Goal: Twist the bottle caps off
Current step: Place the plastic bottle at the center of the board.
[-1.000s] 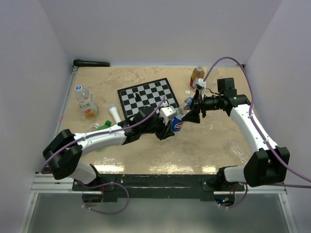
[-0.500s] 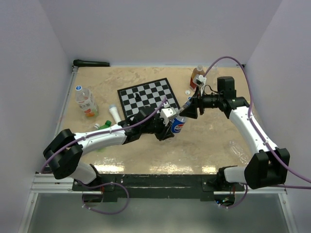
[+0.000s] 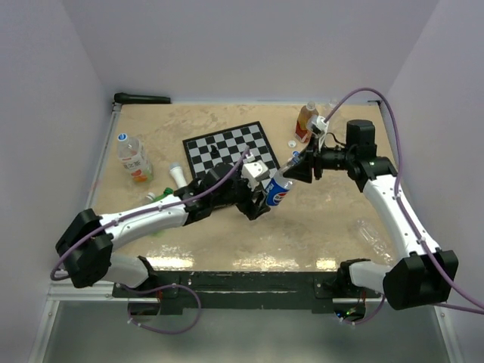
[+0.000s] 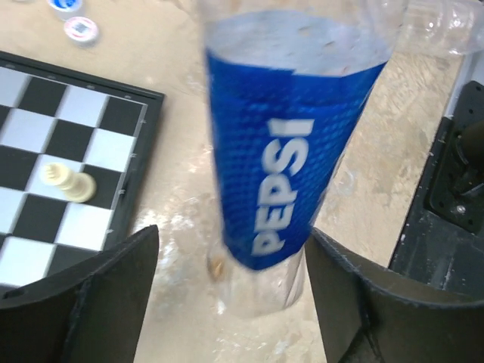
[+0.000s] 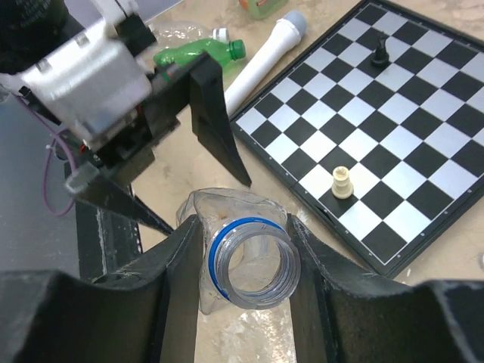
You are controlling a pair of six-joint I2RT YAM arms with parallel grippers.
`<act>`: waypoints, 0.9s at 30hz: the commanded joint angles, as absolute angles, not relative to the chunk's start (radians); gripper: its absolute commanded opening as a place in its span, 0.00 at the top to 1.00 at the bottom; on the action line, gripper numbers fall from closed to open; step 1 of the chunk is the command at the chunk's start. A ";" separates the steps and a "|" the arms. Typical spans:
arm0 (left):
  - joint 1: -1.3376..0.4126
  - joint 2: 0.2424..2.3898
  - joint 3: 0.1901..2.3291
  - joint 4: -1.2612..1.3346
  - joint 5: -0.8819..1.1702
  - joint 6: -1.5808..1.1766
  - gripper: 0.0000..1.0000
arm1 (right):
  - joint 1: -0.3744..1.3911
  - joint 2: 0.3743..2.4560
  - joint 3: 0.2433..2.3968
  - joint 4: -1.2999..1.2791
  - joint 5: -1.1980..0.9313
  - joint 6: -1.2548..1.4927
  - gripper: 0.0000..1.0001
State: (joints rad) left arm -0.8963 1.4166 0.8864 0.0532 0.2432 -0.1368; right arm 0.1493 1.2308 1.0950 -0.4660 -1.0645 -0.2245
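Left gripper (image 4: 233,236) has let go since the earlier frame: its fingers stand clear of the Pepsi bottle (image 4: 291,151) on both sides. Right gripper (image 5: 243,227) has closed on the open, capless neck, long axis pointing into it. Two loose bottle caps (image 4: 81,29) lie beyond the left gripper; a green cap (image 5: 237,50), still screwed on, lies behind it, nearer the left arm.

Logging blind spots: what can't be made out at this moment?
- Top view: how the right gripper sits on the Pepsi bottle neck; too small, covered by the gripper body.
- Left wrist view: the bottle's top, cut by the upper edge; label blurred.
- Left wrist view: loose caps, one cut by the top edge.
- Right wrist view: the bottle's body, hidden under its own mouth.
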 commanded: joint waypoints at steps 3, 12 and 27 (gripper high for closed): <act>-0.884 1.232 0.933 -0.102 0.083 -0.066 0.07 | 0.063 1.171 1.101 -0.485 -1.046 -0.304 0.94; -0.882 0.977 0.858 -0.123 -0.093 0.113 0.00 | -0.094 1.108 1.137 -0.603 -0.941 -0.437 0.94; -0.882 0.925 0.690 -0.069 -0.170 0.175 0.00 | -0.143 1.150 1.215 -0.661 -0.730 -0.508 0.94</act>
State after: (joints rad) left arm -0.8856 0.9333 0.6857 -0.0998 -0.1452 0.1429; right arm -0.1322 1.1320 1.1614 -0.6609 -0.7849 -0.4835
